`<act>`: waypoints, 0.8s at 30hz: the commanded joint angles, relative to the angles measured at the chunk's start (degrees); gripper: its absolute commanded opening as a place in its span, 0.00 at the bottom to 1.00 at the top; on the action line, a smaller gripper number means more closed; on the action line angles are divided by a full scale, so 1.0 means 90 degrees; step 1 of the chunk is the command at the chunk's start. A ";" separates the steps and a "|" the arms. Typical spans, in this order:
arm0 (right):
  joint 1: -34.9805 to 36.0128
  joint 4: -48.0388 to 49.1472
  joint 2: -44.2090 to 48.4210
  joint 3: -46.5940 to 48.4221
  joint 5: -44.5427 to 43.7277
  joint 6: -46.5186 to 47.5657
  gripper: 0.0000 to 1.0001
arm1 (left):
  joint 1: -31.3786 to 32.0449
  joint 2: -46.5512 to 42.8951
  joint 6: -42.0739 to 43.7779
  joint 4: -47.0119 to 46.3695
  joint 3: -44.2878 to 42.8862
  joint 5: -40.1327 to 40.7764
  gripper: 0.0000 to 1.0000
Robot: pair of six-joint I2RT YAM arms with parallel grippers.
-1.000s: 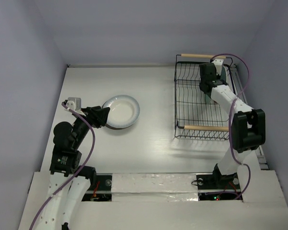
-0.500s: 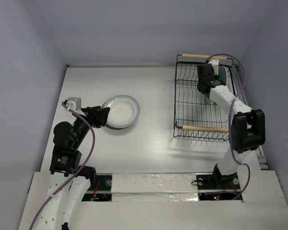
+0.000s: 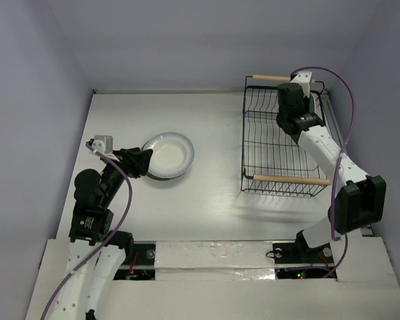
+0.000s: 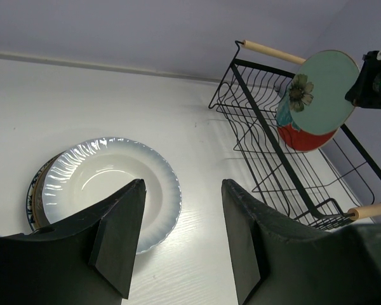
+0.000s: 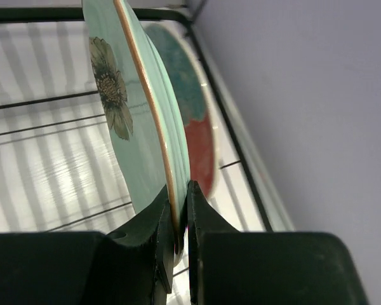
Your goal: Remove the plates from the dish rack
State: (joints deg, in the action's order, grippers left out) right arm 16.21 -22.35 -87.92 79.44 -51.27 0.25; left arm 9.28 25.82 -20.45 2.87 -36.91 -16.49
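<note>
Fingers of our right gripper (image 5: pixel 178 213) pinch the rim of the pale mint green round plate with a dark flower (image 5: pixel 130 108), held on edge over the black wire dish rack (image 3: pixel 261 143) at two o'clock. Just behind it we see the red-and-teal plate (image 5: pixel 200 143). At nine o'clock our left gripper (image 4: pixel 182 190), jaws apart, hovers above the white fluted plate (image 4: pixel 108 184), which is stacked on a dark-rimmed one (image 4: pixel 32 200).
</note>
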 commanded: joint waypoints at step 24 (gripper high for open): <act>0.2621 0.5012 -0.0325 -0.1092 0.7317 -0.4558 0.00 | -0.0035 0.0119 0.0036 -0.0261 -0.0245 0.0075 0.04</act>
State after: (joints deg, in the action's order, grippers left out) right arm 37.23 4.38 -89.14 67.51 8.84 -32.73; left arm 9.26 26.52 -20.38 2.90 -36.91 -16.01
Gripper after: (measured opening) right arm 0.122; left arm 0.033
